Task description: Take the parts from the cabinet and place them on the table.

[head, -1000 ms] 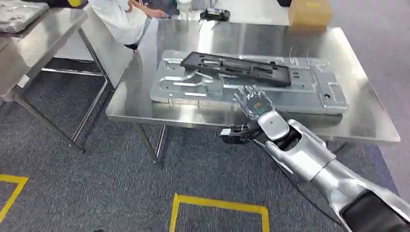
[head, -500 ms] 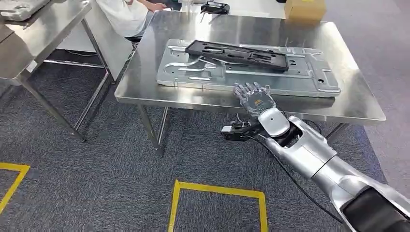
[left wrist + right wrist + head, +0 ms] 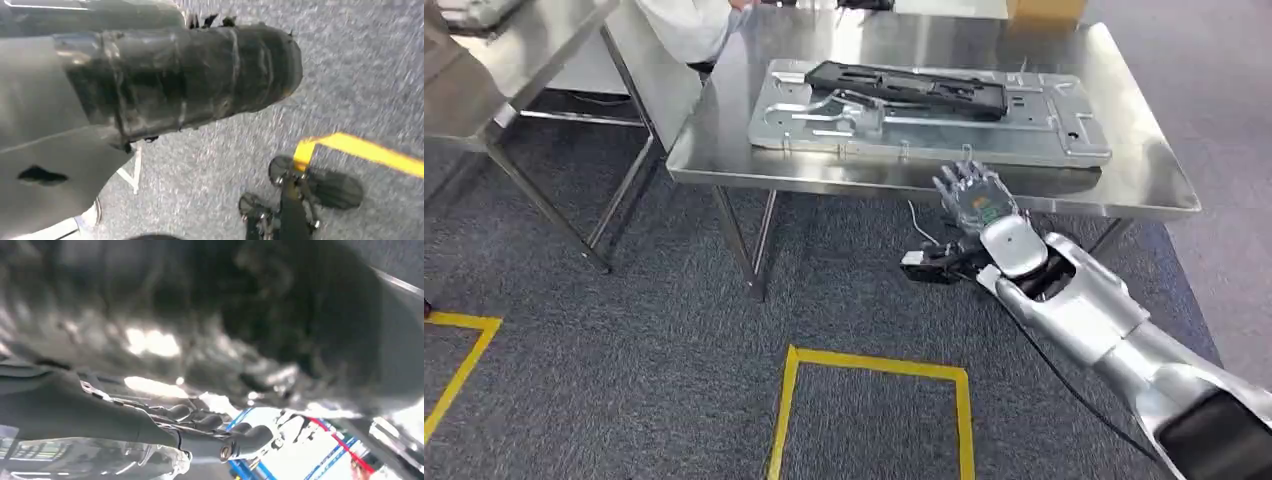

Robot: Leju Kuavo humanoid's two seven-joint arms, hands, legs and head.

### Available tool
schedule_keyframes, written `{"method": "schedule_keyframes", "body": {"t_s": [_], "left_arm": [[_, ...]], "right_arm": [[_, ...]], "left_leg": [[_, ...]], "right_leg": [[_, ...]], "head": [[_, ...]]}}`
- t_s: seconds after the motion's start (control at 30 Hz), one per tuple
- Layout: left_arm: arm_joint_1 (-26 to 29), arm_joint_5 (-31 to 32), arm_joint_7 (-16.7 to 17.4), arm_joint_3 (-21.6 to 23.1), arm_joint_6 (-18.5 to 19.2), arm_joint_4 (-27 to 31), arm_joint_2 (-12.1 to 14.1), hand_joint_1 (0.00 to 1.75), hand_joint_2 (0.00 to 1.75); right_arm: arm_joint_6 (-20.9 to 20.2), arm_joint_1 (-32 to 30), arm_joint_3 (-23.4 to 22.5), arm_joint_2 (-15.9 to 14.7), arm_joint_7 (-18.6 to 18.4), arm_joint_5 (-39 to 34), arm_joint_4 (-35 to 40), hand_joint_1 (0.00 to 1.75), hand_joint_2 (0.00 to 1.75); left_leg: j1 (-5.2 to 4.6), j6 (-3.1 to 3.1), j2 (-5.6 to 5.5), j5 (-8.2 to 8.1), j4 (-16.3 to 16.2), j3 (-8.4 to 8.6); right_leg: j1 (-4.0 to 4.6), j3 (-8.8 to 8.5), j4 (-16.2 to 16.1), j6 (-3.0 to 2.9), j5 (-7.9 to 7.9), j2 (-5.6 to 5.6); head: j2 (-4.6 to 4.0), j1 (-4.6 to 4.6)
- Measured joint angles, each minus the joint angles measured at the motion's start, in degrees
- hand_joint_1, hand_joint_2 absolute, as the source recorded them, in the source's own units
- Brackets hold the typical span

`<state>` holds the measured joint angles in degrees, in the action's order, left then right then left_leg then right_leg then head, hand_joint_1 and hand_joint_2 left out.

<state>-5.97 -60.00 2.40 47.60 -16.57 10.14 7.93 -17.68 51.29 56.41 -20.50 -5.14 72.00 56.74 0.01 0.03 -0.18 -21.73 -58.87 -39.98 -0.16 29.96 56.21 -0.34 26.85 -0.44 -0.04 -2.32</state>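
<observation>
The parts lie on the steel table (image 3: 1124,185), stacked: a long black plastic frame (image 3: 909,88) rests flat on a wide stamped sheet-metal panel (image 3: 944,135), toward the panel's far edge and running along its length. The panel itself sits square on the tabletop, its near edge just back from the table's front edge and its ends short of both side edges.

The right hand (image 3: 976,197) hangs just off the table's front edge, back turned up toward the head camera, fingers spread and nothing in it. The left hand (image 3: 200,80) points down at the carpet in its wrist view; I cannot tell how its fingers lie.

By the look of it, the panel is stiff, fairly heavy for its thinness, and slick, with pressed ribs and cut-outs and probably sharp edges; it would want a hold on both long edges or at a cut-out, kept level so the frame does not slide off. The black frame seems light and rigid, a little springy along its length, and its open slots near the middle offer the safest hold.

A person's pale sleeve (image 3: 679,25) shows past the table's far left corner.
</observation>
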Motion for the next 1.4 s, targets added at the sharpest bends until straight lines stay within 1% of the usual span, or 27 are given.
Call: {"method": "schedule_keyframes", "body": {"t_s": [0.1,0.13,0.2,0.27,0.33,0.47,0.5,0.53,0.6,0.63,0.67,0.73,0.77,0.8,0.83,0.87,0.97,1.0,1.03,1.1,1.13,1.17,1.23,1.3,1.33,1.37,1.4], "left_arm": [[0.1,0.0,0.1,0.0,0.0,0.0,0.0,0.00,0.00],[0.1,0.0,0.1,0.0,0.0,0.0,0.0,0.00,0.00],[0.0,0.0,0.1,0.0,0.0,0.0,0.0,0.00,0.00],[-0.1,0.0,0.1,0.0,0.0,0.0,0.0,0.00,0.00],[-0.4,0.0,0.1,0.0,0.1,0.0,0.0,0.00,0.00],[-0.2,0.1,0.1,0.0,0.1,0.0,0.1,0.00,0.00],[-0.3,0.1,0.1,0.0,0.1,0.0,0.0,0.00,0.00],[-0.3,0.1,0.1,0.0,0.1,0.0,0.0,0.00,0.00],[-0.3,0.1,0.1,0.0,0.1,0.0,0.0,0.00,0.00],[-0.3,0.1,0.1,0.0,0.1,0.0,0.0,0.00,0.00],[-0.3,0.1,0.1,0.0,0.1,0.0,0.0,0.00,0.00],[-0.3,0.1,0.1,0.0,0.1,0.0,0.0,0.00,0.00],[-0.2,0.1,0.1,0.0,0.1,0.0,0.0,0.00,0.00],[-0.3,0.1,0.1,0.0,0.1,0.0,0.0,0.00,0.00],[-0.3,0.1,0.1,0.0,0.1,0.0,0.0,0.00,0.00],[-0.3,0.2,0.1,0.0,0.1,0.0,0.0,0.00,0.00],[-0.2,0.2,0.1,0.0,0.1,0.0,0.1,0.00,0.00],[0.0,0.2,0.1,0.0,0.1,-0.1,0.2,0.00,0.00],[0.0,0.2,0.1,0.0,0.2,-0.1,0.1,0.00,0.00],[-0.1,0.2,0.1,0.0,0.2,-0.1,0.1,0.00,0.00],[-0.1,0.2,0.1,0.0,0.1,-0.1,0.1,0.00,0.00],[-0.1,0.2,0.1,0.0,0.1,-0.1,0.1,0.00,0.00],[-0.1,0.2,0.1,0.0,0.1,-0.1,0.1,0.00,0.00],[-0.2,0.2,0.1,0.0,0.1,-0.1,0.1,0.00,0.00],[-0.4,0.2,0.1,0.0,0.1,-0.1,0.4,0.00,0.00],[-0.4,0.2,0.1,0.0,0.2,-0.1,0.5,0.00,0.00],[-0.6,0.2,0.0,0.0,0.1,-0.1,0.5,0.00,0.00]], "right_arm": [[0.1,-0.2,0.0,-0.4,0.0,0.0,0.5,0.00,0.00],[0.1,-0.2,0.0,-0.5,0.0,0.0,0.6,0.00,0.00],[0.2,-0.4,0.0,-0.6,0.0,0.0,0.6,0.00,0.00],[0.2,-0.6,0.0,-0.9,0.0,0.0,0.8,0.00,0.00],[0.3,-0.6,-0.3,-1.2,0.0,0.0,1.2,0.00,0.00],[0.4,-0.8,-0.5,-1.4,0.0,0.0,1.3,0.00,0.00],[0.4,-0.9,-0.5,-1.6,0.0,0.0,1.4,0.00,0.00],[0.4,-0.9,-0.5,-1.8,0.0,0.0,1.4,0.00,0.00],[0.4,-1.0,-0.5,-2.0,0.0,0.0,1.4,0.00,0.00],[0.4,-1.1,-0.5,-2.1,0.0,0.0,1.4,0.00,0.00],[0.4,-1.2,-0.5,-2.1,0.0,0.0,1.4,0.00,0.00],[0.4,-1.3,-0.5,-2.2,0.0,0.0,1.4,0.00,0.00],[0.4,-1.3,-0.5,-2.2,0.0,0.0,1.4,0.00,0.00],[0.4,-1.3,-0.5,-2.2,0.0,0.0,1.4,0.00,0.00],[0.5,-1.1,-0.5,-2.2,0.0,0.0,1.5,0.00,0.00],[0.5,-1.1,-0.6,-2.2,0.0,0.0,1.7,0.00,0.00],[0.5,-1.3,-0.6,-2.2,0.0,0.0,1.7,0.00,0.00],[0.5,-1.3,-0.6,-2.2,0.0,0.0,1.8,0.00,0.00],[0.5,-1.3,-0.6,-2.2,0.0,0.0,1.9,0.00,0.00],[0.5,-1.3,-0.6,-2.2,0.0,0.0,1.9,0.00,0.00],[0.5,-1.3,-0.6,-2.2,0.0,0.0,1.9,0.00,0.00],[0.4,-1.3,-0.6,-2.2,0.0,0.0,1.9,0.00,0.00],[0.4,-1.4,-0.6,-2.2,0.0,0.0,1.9,0.00,0.00],[0.5,-1.4,-0.6,-2.2,0.0,0.0,1.9,0.00,0.00],[0.5,-1.4,-0.6,-2.2,0.0,0.0,1.9,0.00,0.00],[0.5,-1.3,-0.6,-2.2,0.0,0.0,2.0,0.00,0.00],[0.5,-1.4,-0.6,-2.3,0.0,0.0,2.0,0.00,0.00]], "left_leg": [[0.53,-0.91,0.07,-10.17,-11.3,-2.76],[0.60,-1.13,0.08,-11.18,-14.8,-3.24],[0.72,-1.43,0.07,-7.72,-16.3,-1.60],[0.75,-1.48,0.08,-4.39,-9.9,3.97],[0.35,-1.22,-0.02,-8.57,-0.7,10.32],[0.33,0.94,-0.05,-7.73,0.5,8.88],[0.50,1.52,0.16,-7.02,0.5,9.05],[0.49,2.20,0.19,-6.35,0.5,8.26],[0.45,2.48,0.27,-5.14,0.4,6.70],[0.43,2.44,0.27,-4.62,0.4,5.94],[0.43,2.35,0.27,-3.98,0.2,5.04],[0.45,2.02,0.26,-3.04,-0.1,3.52],[0.50,1.82,0.24,-2.70,-0.3,3.01],[0.51,1.54,0.21,-2.46,-0.5,2.67],[0.24,1.18,0.17,-2.23,-0.6,2.23],[0.22,0.79,0.16,-1.75,-0.7,2.10],[0.21,-0.25,0.03,0.00,0.1,1.50],[0.57,-0.51,-0.02,-0.65,-0.3,0.68],[0.56,-0.79,0.03,-3.30,-1.9,0.10],[0.59,-1.02,0.05,-10.16,-9.5,-1.75],[0.57,-1.09,0.04,-12.37,-13.4,-2.48],[0.57,-1.06,0.04,-13.01,-16.5,-2.58],[0.50,-0.62,0.04,-9.70,-15.2,0.39],[0.02,0.35,0.00,-6.76,-8.2,5.88],[-0.29,1.53,0.04,-8.41,-2.6,9.47],[-0.41,1.67,0.06,-9.09,1.0,11.75],[-0.61,1.52,0.01,-9.16,1.5,11.79]], "right_leg": [[-0.05,2.58,0.3,-0.64,-1.81,-0.07],[-0.06,3.58,0.4,-0.63,-2.45,-0.04],[-0.20,5.88,1.1,-0.39,-3.65,0.05],[-0.39,7.97,2.0,0.12,-4.61,0.11],[-0.23,9.26,2.9,0.84,-5.20,0.08],[-0.08,9.34,2.6,2.15,-6.99,0.08],[-0.47,10.08,3.5,2.37,-5.00,0.41],[-0.41,10.82,6.1,2.62,-1.38,0.45],[-0.48,12.86,14.5,3.05,5.15,0.42],[-0.49,13.54,18.1,3.21,6.50,0.42],[-0.54,13.56,20.7,3.32,6.30,0.41],[-0.75,10.50,18.5,3.29,2.42,0.40],[-0.88,7.22,14.3,3.20,0.46,0.40],[-1.03,3.37,8.9,3.17,-0.12,0.41],[-0.86,0.79,4.6,3.15,1.84,0.48],[-0.44,-0.34,2.2,2.57,2.61,0.76],[-0.44,1.04,2.1,1.30,1.42,0.58],[-0.78,1.56,1.8,0.60,0.74,0.33],[-0.66,2.08,1.8,0.28,0.21,0.35],[-0.42,3.32,1.8,-0.49,-0.81,0.23],[-0.27,3.96,1.9,-0.61,-1.33,0.18],[-0.07,4.77,2.0,-0.72,-1.91,0.18],[0.19,6.40,2.2,-0.83,-2.95,0.29],[0.49,7.61,2.5,-0.77,-3.83,0.43],[0.29,8.06,2.6,-0.68,-4.40,0.34],[0.70,8.31,2.7,-0.34,-4.81,0.32],[0.42,8.42,2.4,0.08,-5.42,0.12]], "head": [[0.00,-0.48],[0.00,-0.52],[0.00,-0.50],[0.00,-0.54],[0.00,-0.57],[0.00,-0.11],[0.00,-0.13],[0.00,0.31],[0.00,0.39],[0.00,0.39],[0.00,0.42],[0.00,0.39],[0.00,0.42],[0.00,0.41],[0.00,0.44],[0.00,0.22],[0.00,0.20],[0.00,0.37],[0.00,0.15],[0.00,-0.20],[0.00,-0.13],[0.00,-0.13],[0.00,-0.17],[0.00,-0.20],[0.00,-0.13],[0.00,-0.11],[0.00,-0.13]]}}
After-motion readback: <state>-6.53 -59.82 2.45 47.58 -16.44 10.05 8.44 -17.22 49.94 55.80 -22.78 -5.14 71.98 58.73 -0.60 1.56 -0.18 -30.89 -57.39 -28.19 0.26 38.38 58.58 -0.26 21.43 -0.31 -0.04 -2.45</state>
